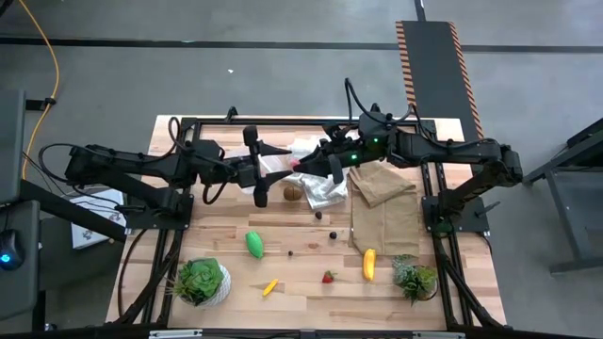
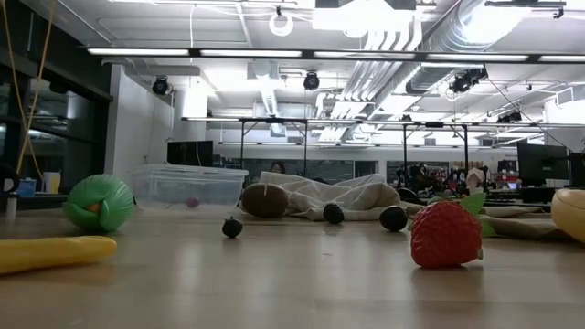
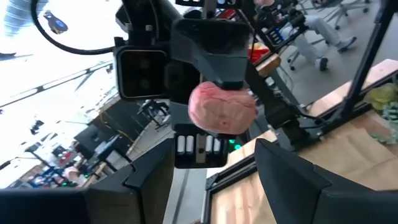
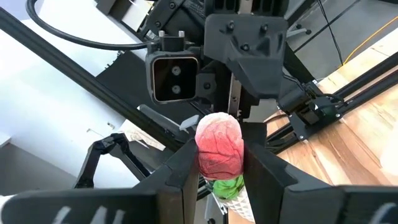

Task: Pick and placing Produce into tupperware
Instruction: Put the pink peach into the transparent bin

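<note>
Two dark robot arms meet in mid-air over the far middle of a wooden table (image 1: 311, 301); the right pincer (image 4: 221, 157) is clenched on a pink-red piece of produce (image 4: 219, 140); the left pincer (image 3: 214, 155) faces it head-on, released, its fingers spread to either side of the piece and not touching it. This looks like a hand-over. To do it well, the left pincer should probably centre on the piece and clench firmly before the right lets go. The clear tupperware (image 2: 187, 185) sits on the table below the pincers, beside a white cloth (image 1: 320, 188). Well apart from the pincers, toward the near edge, lie a green oval (image 1: 254, 244), a strawberry (image 1: 328, 277) and a yellow piece (image 1: 368, 264). Around the table is grey floor; beyond it is a bright workshop with ceiling ducts.
</note>
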Tool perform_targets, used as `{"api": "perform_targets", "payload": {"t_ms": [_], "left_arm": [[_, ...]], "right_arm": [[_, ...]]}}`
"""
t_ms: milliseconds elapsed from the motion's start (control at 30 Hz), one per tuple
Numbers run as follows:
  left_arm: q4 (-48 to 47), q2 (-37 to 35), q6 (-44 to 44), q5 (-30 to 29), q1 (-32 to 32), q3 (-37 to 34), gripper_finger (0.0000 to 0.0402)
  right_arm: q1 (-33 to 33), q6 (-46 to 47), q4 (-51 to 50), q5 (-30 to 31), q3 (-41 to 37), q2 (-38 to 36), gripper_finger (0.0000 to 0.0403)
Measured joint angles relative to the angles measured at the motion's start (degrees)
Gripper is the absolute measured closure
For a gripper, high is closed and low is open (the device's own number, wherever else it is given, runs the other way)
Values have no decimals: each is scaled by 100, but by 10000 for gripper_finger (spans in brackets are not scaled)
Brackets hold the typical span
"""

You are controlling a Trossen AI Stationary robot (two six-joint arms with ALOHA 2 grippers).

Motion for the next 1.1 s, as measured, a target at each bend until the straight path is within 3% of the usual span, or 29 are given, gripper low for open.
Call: {"api": "perform_targets", "payload": {"t_ms": [1100], "left_arm": [[337, 173, 15, 476, 2, 13, 190]], "right_arm": [[-52, -19, -67, -5, -11, 2, 308]]}}
